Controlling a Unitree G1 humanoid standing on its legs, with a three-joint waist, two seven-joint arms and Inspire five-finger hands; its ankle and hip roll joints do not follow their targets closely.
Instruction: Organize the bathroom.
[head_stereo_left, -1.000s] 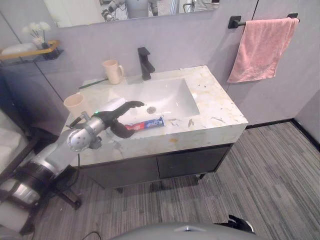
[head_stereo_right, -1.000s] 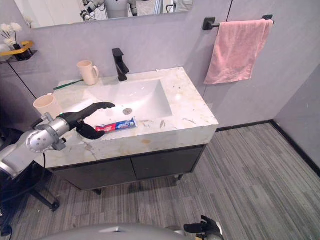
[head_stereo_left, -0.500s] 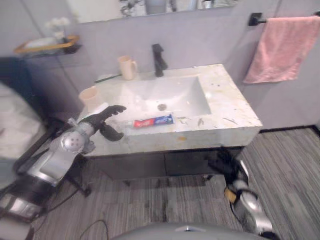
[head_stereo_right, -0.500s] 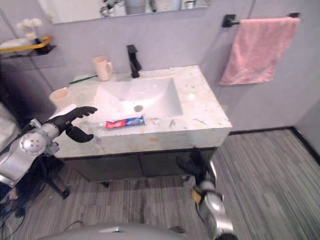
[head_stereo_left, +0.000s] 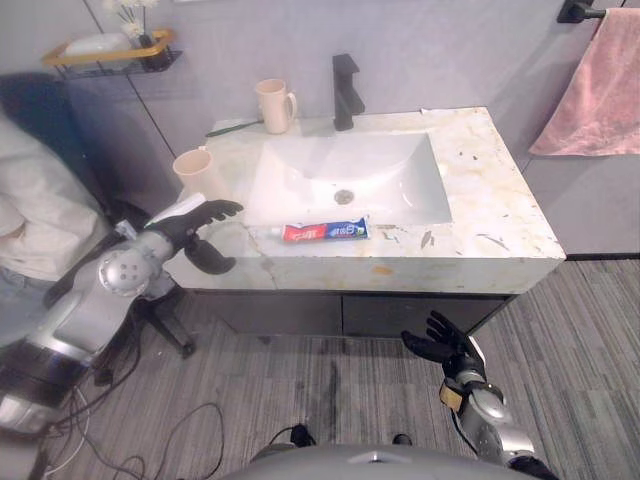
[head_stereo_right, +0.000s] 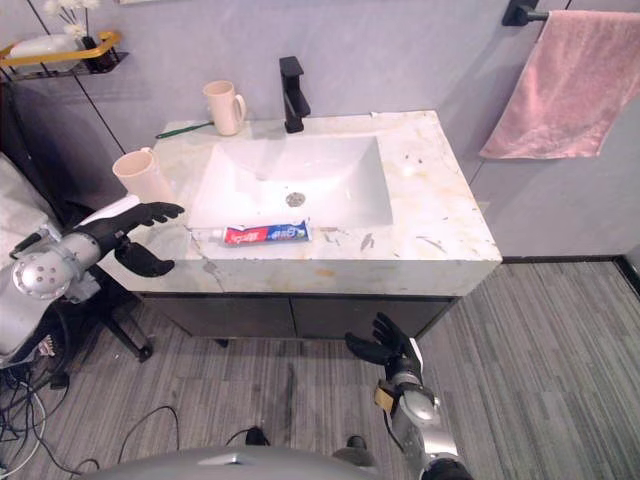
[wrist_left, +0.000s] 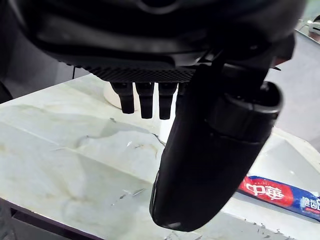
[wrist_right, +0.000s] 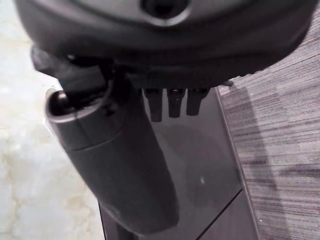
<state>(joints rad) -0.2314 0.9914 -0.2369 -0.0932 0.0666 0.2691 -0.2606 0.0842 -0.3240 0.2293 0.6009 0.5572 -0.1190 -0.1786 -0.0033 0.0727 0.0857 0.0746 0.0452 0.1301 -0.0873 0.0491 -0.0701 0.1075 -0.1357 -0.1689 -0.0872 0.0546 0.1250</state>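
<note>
Toothpaste tube (head_stereo_left: 325, 232), red and blue, flat on counter (head_stereo_left: 490, 215) before basin, left hand (head_stereo_left: 190, 225) spread nearby, right hand (head_stereo_left: 440, 345) spread low.

Marble surface (head_stereo_left: 470, 215) with a sunken white basin (head_stereo_left: 350, 180)
A toothpaste tube (head_stereo_left: 324, 232) lies flat along the front rim, just before the basin; one beige cup (head_stereo_left: 200, 172) stands at the left edge; a handled mug (head_stereo_left: 275, 104) stands at the back left, a green toothbrush (head_stereo_left: 234, 126) lying just beside it; a black tap (head_stereo_left: 345, 78) rises behind the basin.
</note>
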